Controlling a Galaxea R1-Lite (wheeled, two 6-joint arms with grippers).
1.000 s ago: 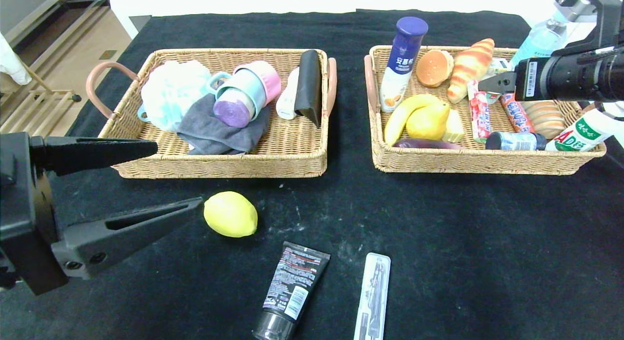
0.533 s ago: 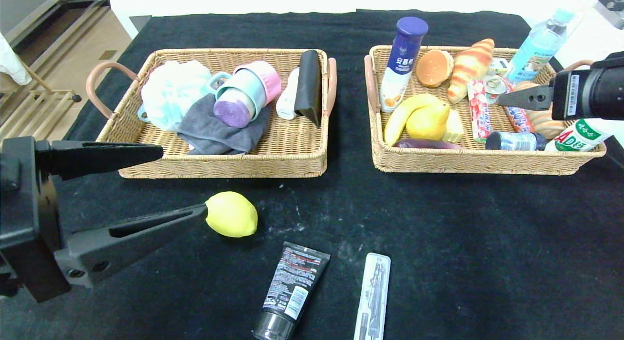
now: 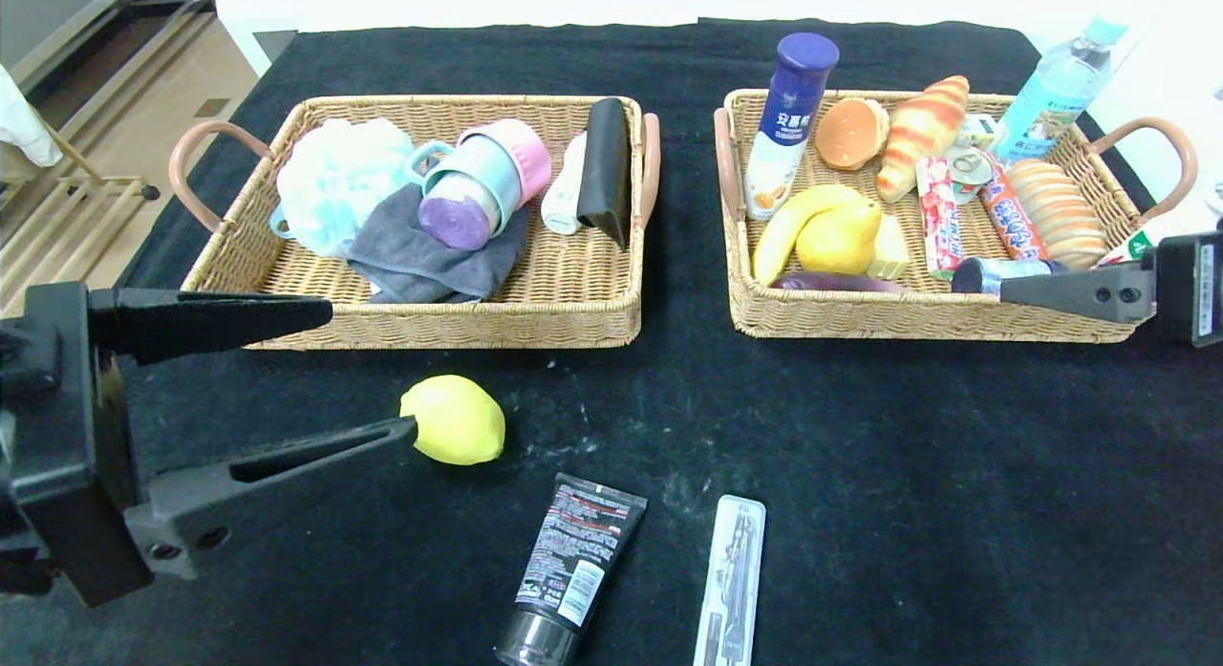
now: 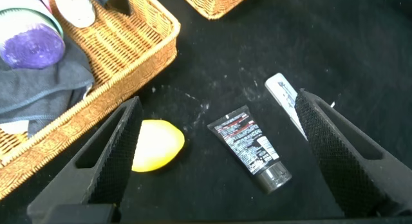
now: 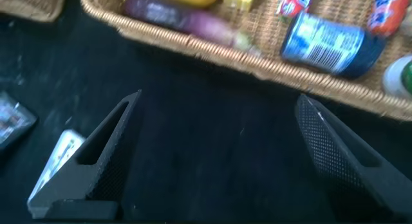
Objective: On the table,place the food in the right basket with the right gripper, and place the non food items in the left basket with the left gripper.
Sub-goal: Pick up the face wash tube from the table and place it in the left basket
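Hovering low over the near left of the table (image 3: 860, 475) with the left pincer (image 3: 368, 370) spread wide, one finger tip reaching the lemon (image 3: 453, 419), though that food belongs to the other arm. Lying just beyond, toward the near edge: the black squeeze tube (image 3: 568, 566) and the clear plastic case (image 3: 732, 575), both non-food and likely the real targets, waiting for the left basket (image 3: 430, 322), already crowded with cups and cloth. Hanging at the front rim of the right basket (image 3: 936, 317), the right pincer (image 3: 1070, 289), likewise spread and carrying nothing, apparently clearing away from the packed food.
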